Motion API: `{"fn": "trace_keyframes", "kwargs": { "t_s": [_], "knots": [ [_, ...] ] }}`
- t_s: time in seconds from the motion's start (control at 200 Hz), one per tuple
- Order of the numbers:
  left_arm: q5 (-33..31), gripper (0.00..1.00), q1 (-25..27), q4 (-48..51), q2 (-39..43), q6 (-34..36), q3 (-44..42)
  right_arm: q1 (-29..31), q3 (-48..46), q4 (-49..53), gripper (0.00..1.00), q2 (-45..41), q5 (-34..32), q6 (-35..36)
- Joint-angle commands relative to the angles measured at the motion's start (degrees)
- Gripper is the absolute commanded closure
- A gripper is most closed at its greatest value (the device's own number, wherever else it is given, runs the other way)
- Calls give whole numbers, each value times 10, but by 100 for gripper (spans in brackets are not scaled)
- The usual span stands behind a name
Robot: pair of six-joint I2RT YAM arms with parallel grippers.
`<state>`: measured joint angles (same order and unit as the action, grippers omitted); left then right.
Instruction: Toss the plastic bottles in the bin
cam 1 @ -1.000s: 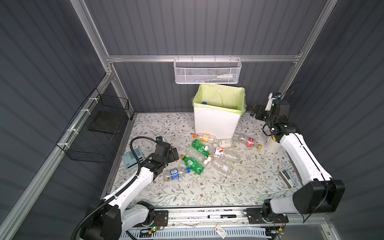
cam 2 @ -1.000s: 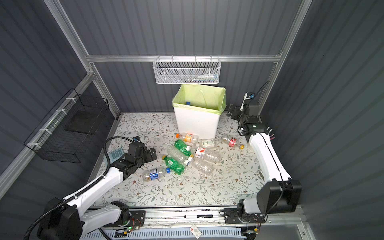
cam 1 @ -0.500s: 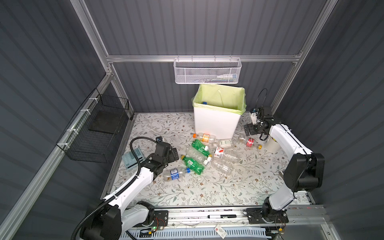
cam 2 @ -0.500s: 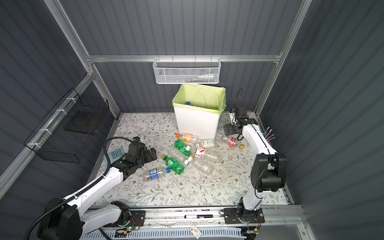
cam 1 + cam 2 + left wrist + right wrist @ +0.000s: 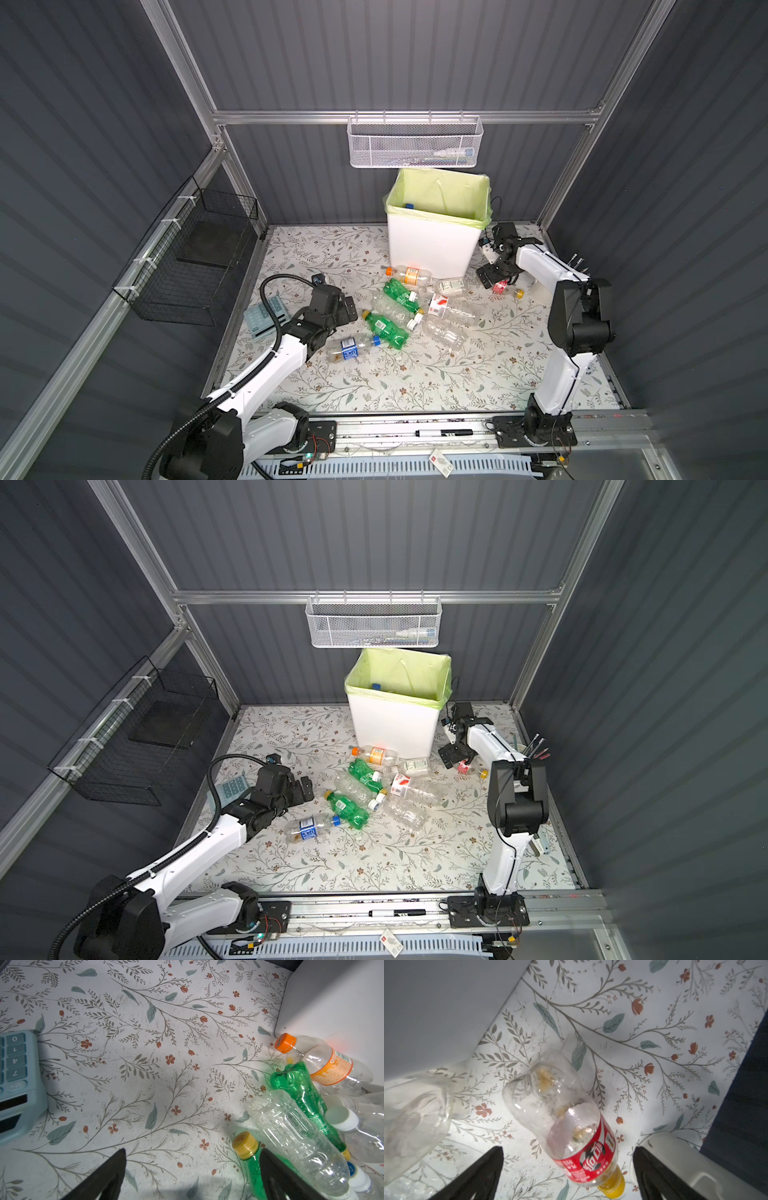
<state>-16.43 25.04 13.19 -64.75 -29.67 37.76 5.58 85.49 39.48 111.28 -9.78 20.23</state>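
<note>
A black wire basket (image 5: 195, 257) is hung on the left wall, and a pale blue calculator (image 5: 262, 318) is laid near the left edge of the flowered table (image 5: 374, 386). Just right of it the left gripper (image 5: 351, 309) is held low over the table, its jaws spread wide and nothing clamped. In the left wrist view the yellow cap of a green bottle (image 5: 251, 1172) is seen between the fingers, just beside one of them.

The plastic bottles (image 5: 442, 334) are strewn on their sides across the middle of the table. A blue-label bottle (image 5: 351, 347) is found nearest the left arm, followed by the yellow-capped green one. Beyond it are a crushed clear bottle (image 5: 388, 307) and a second green bottle (image 5: 399, 293), and an orange-label bottle (image 5: 409, 275) lies just in front of the bin.

The bin (image 5: 432, 249) is stood at the back edge, right of the middle, lined with a pale green bag; a blue cap is seen inside. A white mesh basket (image 5: 415, 143) is hung above it.

Right of the bin the right gripper (image 5: 498, 277) is pointed down with its jaws wide apart. A red-label bottle (image 5: 583, 1147) with a yellow cap is lying on the table between them — not clamped. A white cup (image 5: 544, 293) is set near the right edge.
</note>
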Motion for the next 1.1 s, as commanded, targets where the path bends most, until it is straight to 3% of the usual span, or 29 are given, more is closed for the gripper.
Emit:
{"fn": "trace_keyframes", "kwargs": {
  "t_s": [0.0,0.255,0.555,0.695,0.865,1.095],
  "knots": [
    [-4,0,-3,5,6,-3,-9,6,19,10,2,25,-44,8],
    [-5,0,-3,6,4,-3,-9,12,37,1,5,78,-80,6],
    [-8,0,-3,10,8,-4,-12,12,51,20,23,97,-94,-2],
    [-7,0,-3,11,10,-5,-11,4,70,45,37,96,-85,-30],
    [-9,0,-3,11,14,-4,-12,-14,60,33,41,30,-52,-74],
    [-8,0,-3,6,12,-8,-13,-83,34,-45,52,-149,81,-193]
  ]
}}
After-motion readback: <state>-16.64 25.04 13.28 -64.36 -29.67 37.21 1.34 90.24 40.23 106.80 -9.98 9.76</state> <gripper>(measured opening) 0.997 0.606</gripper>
